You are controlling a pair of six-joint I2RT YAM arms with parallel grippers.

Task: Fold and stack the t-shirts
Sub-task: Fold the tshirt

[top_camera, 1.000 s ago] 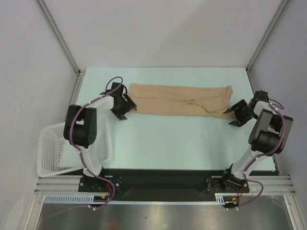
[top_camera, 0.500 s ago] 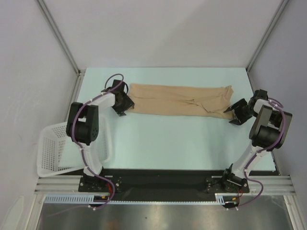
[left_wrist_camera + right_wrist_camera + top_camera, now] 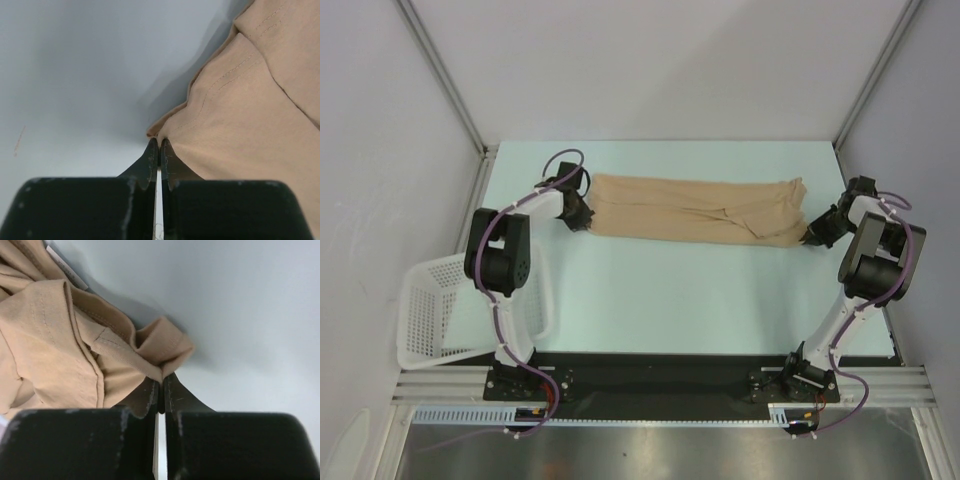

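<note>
Top external view: the tan t-shirt (image 3: 695, 210) lies on the far half of the pale green table (image 3: 700, 290) as a long narrow band running left to right. It is plain, with no print. Its left end is flat with a fairly straight edge, while the right part shows creases and a bunched, uneven end. The left gripper (image 3: 582, 213) sits low at the band's left end and the right gripper (image 3: 813, 235) at its near right corner, both touching the cloth. A white lattice basket (image 3: 430, 315) hangs tilted off the table's near left edge, well apart from the shirt.

Left wrist view: the two black fingers (image 3: 150, 162) are pressed together with only a hairline slit between them, clenched on the very corner of the t-shirt (image 3: 250, 110). From that pinch the cloth spreads away to the right in smooth layers, a stitched hem line showing along one folded edge. The corner is raised just off the table, with a shadow under it.

Right wrist view: the jaws are likewise closed tight, gripping a folded hem edge of the t-shirt (image 3: 50, 340). Here the cloth is rumpled, with several overlapping folds, a small flap curling just beyond the fingertips (image 3: 172, 390), and double stitching visible. A pale strip (image 3: 65, 262), perhaps a label, peeks out at the upper left.
</note>
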